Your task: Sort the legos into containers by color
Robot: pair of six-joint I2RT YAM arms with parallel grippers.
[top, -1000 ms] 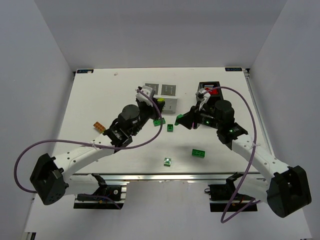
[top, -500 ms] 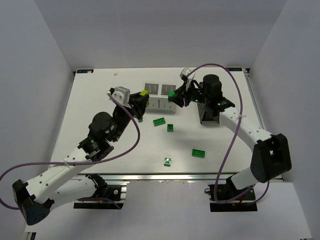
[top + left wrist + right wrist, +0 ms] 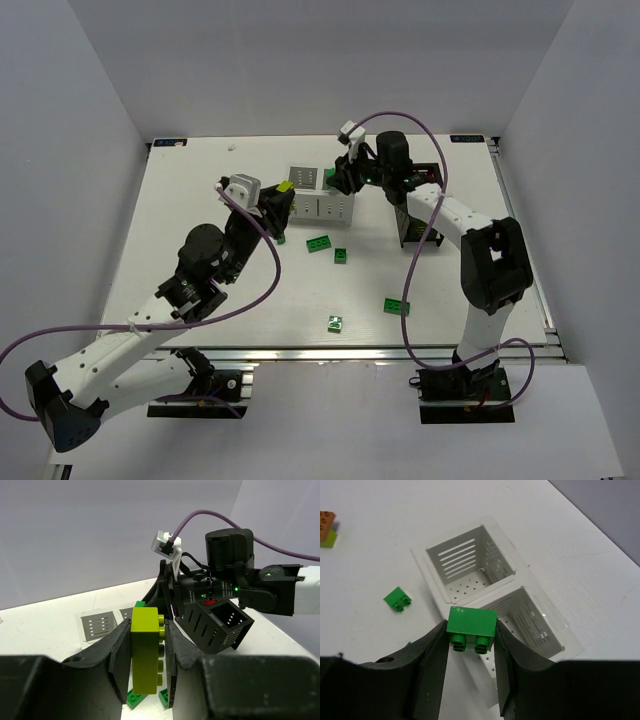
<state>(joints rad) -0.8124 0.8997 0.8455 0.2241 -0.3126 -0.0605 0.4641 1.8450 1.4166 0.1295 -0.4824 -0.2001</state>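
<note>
Above the divider of the white box, right gripper clamps a dark green brick; left gripper, just beside the box, clamps a yellow-green brick

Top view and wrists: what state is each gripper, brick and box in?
Left gripper: shut on yellow-green brick.
Right gripper: shut on dark green brick, over white box.
White box: upright, visible compartment empty.
Black box: upright.
Loose green bricks: five lying on table, unsorted.

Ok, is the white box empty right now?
Looks empty: the white box shows bare perforated floors in both compartments, though the right gripper and its green brick hide part of the nearer one.
</note>
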